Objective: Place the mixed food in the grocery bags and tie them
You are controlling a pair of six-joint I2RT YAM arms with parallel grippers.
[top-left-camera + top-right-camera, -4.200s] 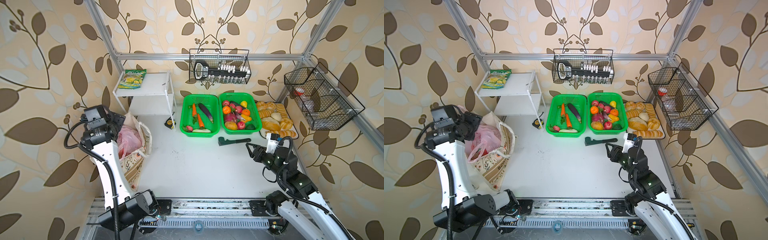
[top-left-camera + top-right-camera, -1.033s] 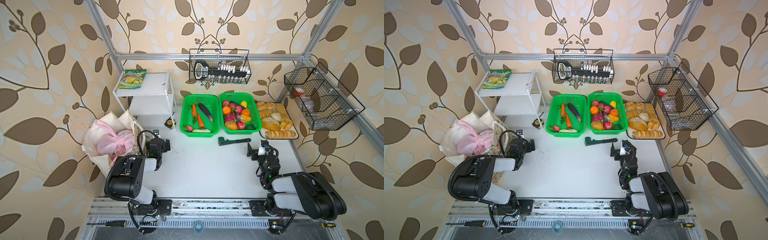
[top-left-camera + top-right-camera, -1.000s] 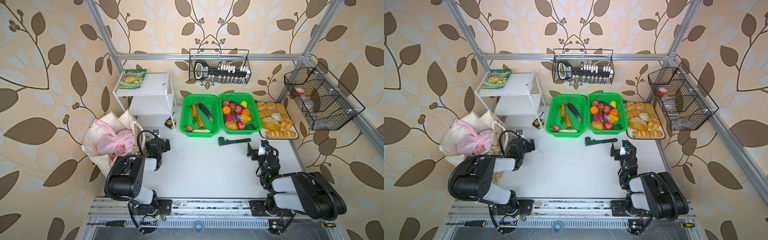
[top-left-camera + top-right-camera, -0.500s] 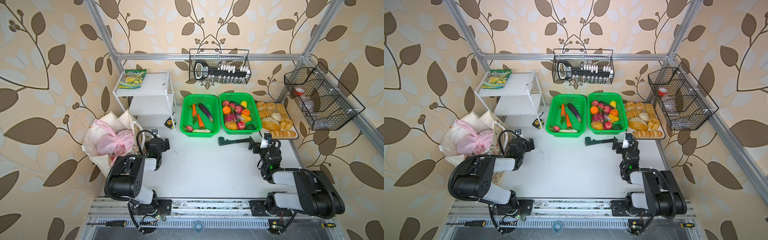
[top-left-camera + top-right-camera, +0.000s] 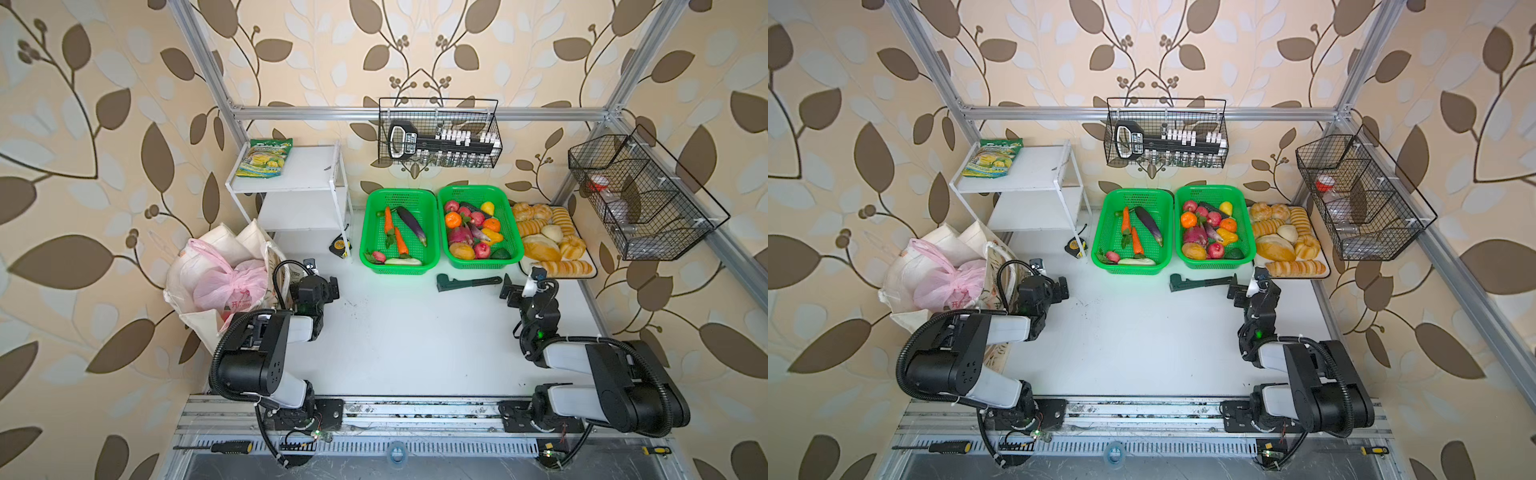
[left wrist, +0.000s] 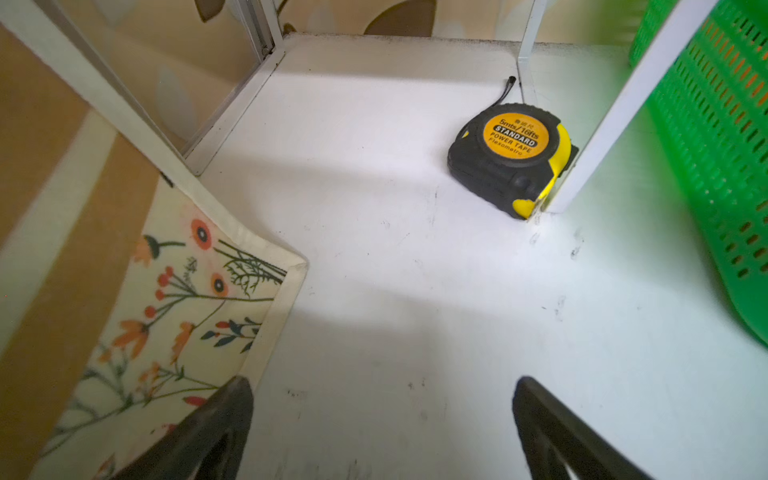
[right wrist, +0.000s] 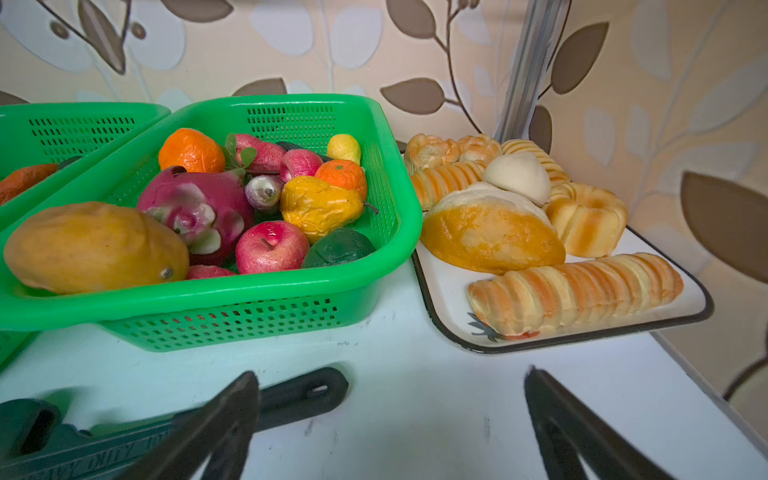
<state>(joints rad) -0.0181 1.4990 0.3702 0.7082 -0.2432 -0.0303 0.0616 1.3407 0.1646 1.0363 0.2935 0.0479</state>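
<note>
The grocery bags stand at the left wall in both top views. The cream canvas tote (image 5: 198,262) (image 5: 902,266) holds the pink plastic bag (image 5: 231,286) (image 5: 947,281), whose top is bunched into a knot. The mixed food lies in the baskets and on the tray. My left gripper (image 5: 319,287) (image 5: 1045,288) rests low beside the tote, open and empty. In the left wrist view, its fingers (image 6: 226,415) frame bare table next to the tote's floral side (image 6: 187,299). My right gripper (image 5: 520,286) (image 5: 1246,287) (image 7: 390,399) is open and empty near the wrench handle.
A dark wrench (image 5: 467,282) (image 7: 299,392) lies before two green baskets (image 5: 399,268) (image 7: 232,291) of vegetables and fruit. A bread tray (image 5: 592,272) (image 7: 449,291) sits at the right. A tape measure (image 6: 511,158) lies by the white shelf's leg (image 6: 615,108). A snack packet (image 5: 266,158) lies on the shelf.
About four seconds ago my left arm was raised over the bags; now both arms are folded low. In the last second the right gripper moved back towards the wrench and tray.
</note>
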